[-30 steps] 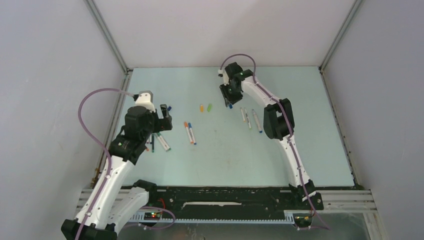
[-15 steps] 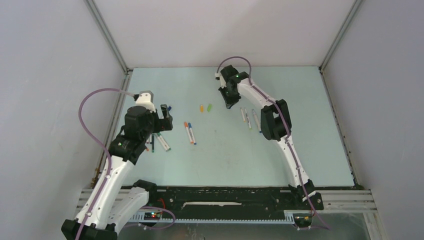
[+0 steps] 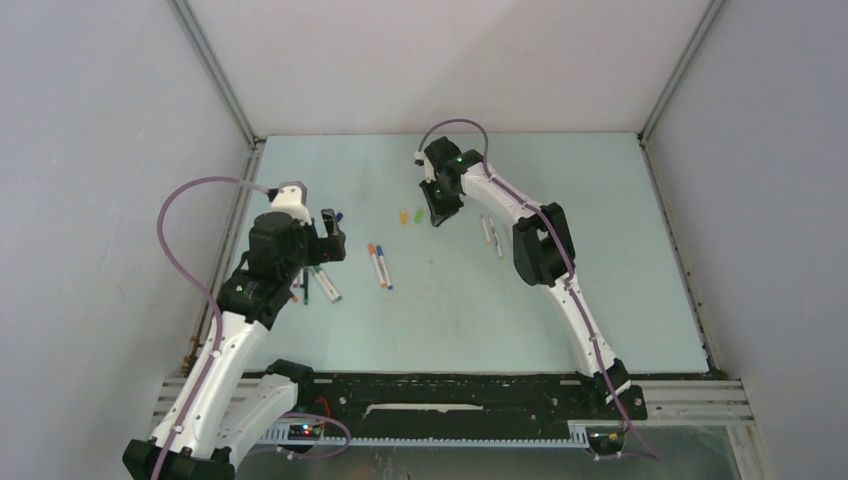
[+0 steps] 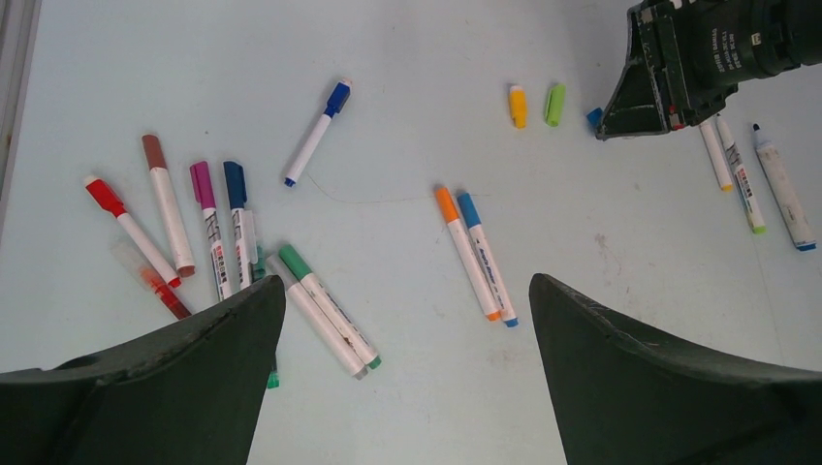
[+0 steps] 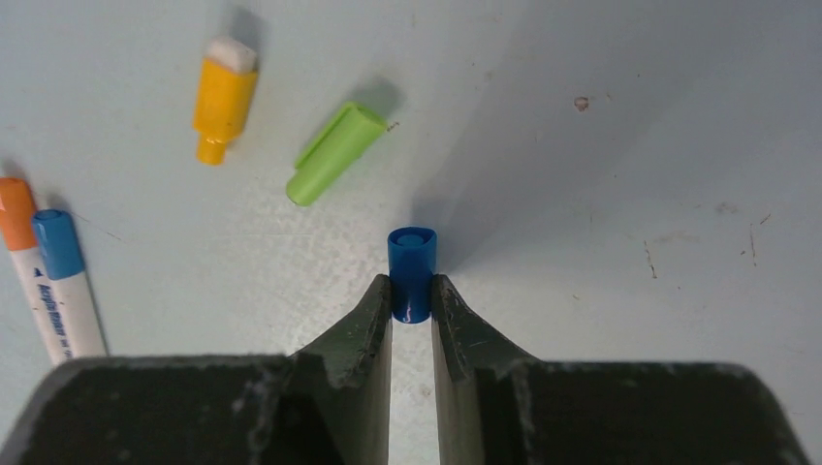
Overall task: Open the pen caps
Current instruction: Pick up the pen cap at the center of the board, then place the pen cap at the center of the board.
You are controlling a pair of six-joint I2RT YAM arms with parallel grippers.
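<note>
- The pale blue-green surface [image 3: 450, 310] carries everything. The pens lie flat and spread out on it, so each can be reached singly.
- The left hand [image 4: 404, 291] hangs at 9 o'clock of the surface, jaws spread wide with nothing between them. It is above a loose group of capped white pens [image 4: 194, 223] and looks well placed to take the next one.
- The right hand [image 5: 411, 291] is at 12 o'clock, pinched closed on a small dark-blue plastic pen cap [image 5: 411, 262]. It grips the cap's lower end, so the top sticks out beyond the fingertips.
- Three white pens with bare tips [image 4: 751, 179] lie at 4 o'clock of that hand and appear already opened.
- An orange-capped and a blue-capped pen [image 4: 475, 254] lie side by side near the centre, not yet opened.
- A short green cap [image 5: 334, 153] and a short yellow cap [image 5: 223, 102] lie at 11 and 10 o'clock of the blue cap. They are near it but apart, and the blue cap looks meant to join them.
</note>
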